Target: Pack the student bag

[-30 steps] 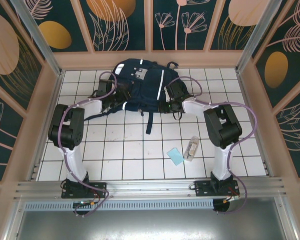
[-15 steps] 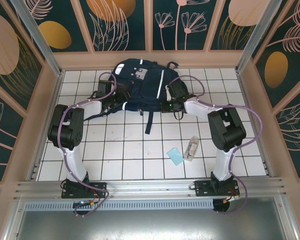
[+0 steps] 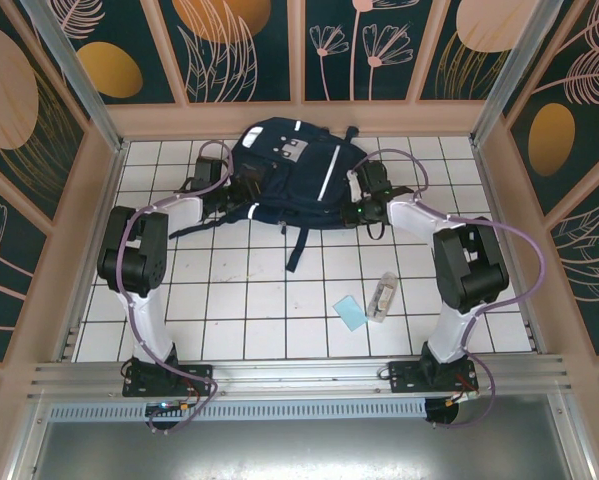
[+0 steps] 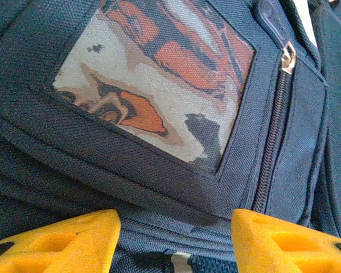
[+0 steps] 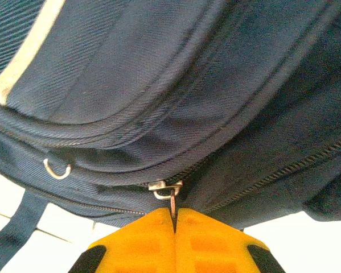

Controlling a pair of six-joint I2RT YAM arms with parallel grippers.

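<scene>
The student bag (image 3: 289, 170), navy with white stripes and a grey patch, lies at the back of the tiled floor. My left gripper (image 3: 241, 190) is at the bag's left side. Its yellow fingers (image 4: 56, 242) stand apart with nothing held between them, below a patterned patch (image 4: 159, 74). My right gripper (image 3: 359, 192) is at the bag's right side. In the right wrist view it (image 5: 175, 219) is shut on the metal zipper pull (image 5: 173, 196) of the bag (image 5: 159, 85).
A light blue card (image 3: 350, 312) and a small clear case (image 3: 383, 296) lie on the white tiles in front of the right arm. A dark strap (image 3: 297, 245) trails forward from the bag. Dark walls (image 3: 109, 160) with pink frames enclose the floor.
My right gripper has shut on the zipper pull and moved right. The bag's right side has been drawn out that way and its top has tilted. The left gripper has stayed put.
</scene>
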